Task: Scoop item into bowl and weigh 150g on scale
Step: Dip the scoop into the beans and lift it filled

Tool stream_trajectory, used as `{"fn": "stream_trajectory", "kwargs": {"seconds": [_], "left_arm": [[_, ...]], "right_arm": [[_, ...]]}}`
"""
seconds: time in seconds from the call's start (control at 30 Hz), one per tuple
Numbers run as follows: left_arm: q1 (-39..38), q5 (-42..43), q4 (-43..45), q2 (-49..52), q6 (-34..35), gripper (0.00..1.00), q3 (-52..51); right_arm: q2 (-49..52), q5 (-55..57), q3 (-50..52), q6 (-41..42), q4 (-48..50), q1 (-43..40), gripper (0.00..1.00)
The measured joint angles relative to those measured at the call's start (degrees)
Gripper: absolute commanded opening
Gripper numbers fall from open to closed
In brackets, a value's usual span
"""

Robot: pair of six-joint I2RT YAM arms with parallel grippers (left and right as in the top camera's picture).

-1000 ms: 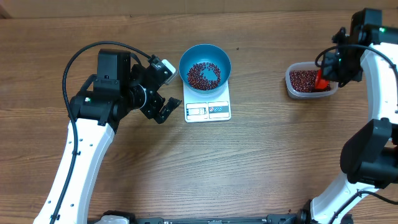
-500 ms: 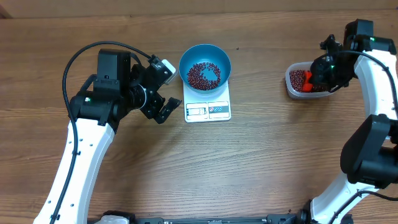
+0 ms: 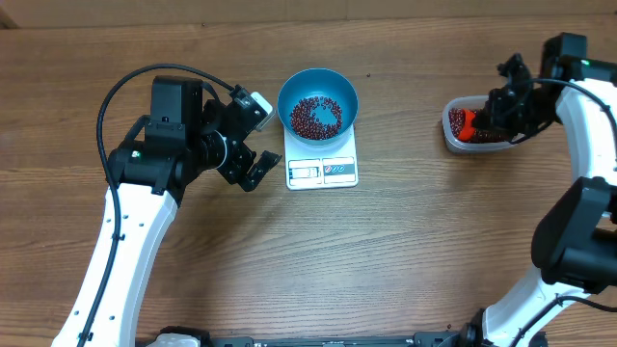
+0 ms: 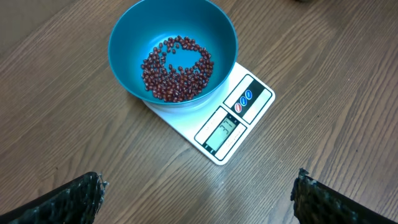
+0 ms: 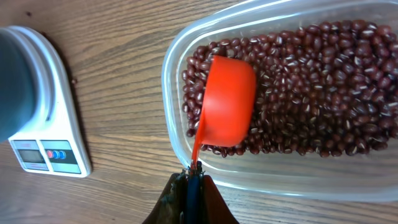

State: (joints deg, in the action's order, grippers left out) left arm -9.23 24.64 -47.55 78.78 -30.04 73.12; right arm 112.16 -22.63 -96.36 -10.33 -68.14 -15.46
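**One scale** (image 3: 322, 170) lies on the bench (image 3: 386, 251), with two hands in view. The left hand (image 3: 255, 138) hovers just left of the scale, fingers spread wide and holding nothing. One round blue bowl (image 3: 318, 82) sits on the scale's far half, leaving the display window (image 4: 224, 129) uncovered. A thin, gappy layer of small maroon beans (image 3: 315, 116) covers the bowl's floor. Well right of the scale, one clear tub (image 5: 298, 174) holds a deeper heap of the same grains. The right hand (image 5: 193, 180), pressed together, pinches the handle of one orange scoop (image 5: 229, 102) resting in that heap.
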Motion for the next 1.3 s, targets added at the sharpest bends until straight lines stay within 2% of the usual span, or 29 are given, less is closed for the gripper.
{"fn": "stream_trajectory", "kwargs": {"seconds": [0.4,0.67,1.07,1.3], "left_arm": [[0.0,0.0,0.0,0.0,0.0,1.0,0.0],[0.0,0.0,0.0,0.0,0.0,1.0,0.0],[0.0,0.0,0.0,0.0,0.0,1.0,0.0],[0.0,0.0,0.0,0.0,0.0,1.0,0.0]], "right_arm": [[0.0,-10.32,0.0,-0.09,-1.31,-11.74,0.04],[0.0,-18.71,0.0,-3.87,-4.74,-16.72,0.04],[0.0,-32.26,0.0,-8.17,-8.09,-16.44,0.04],[0.0,-37.03,0.0,-8.79,-8.39,-11.21,0.04]]}}
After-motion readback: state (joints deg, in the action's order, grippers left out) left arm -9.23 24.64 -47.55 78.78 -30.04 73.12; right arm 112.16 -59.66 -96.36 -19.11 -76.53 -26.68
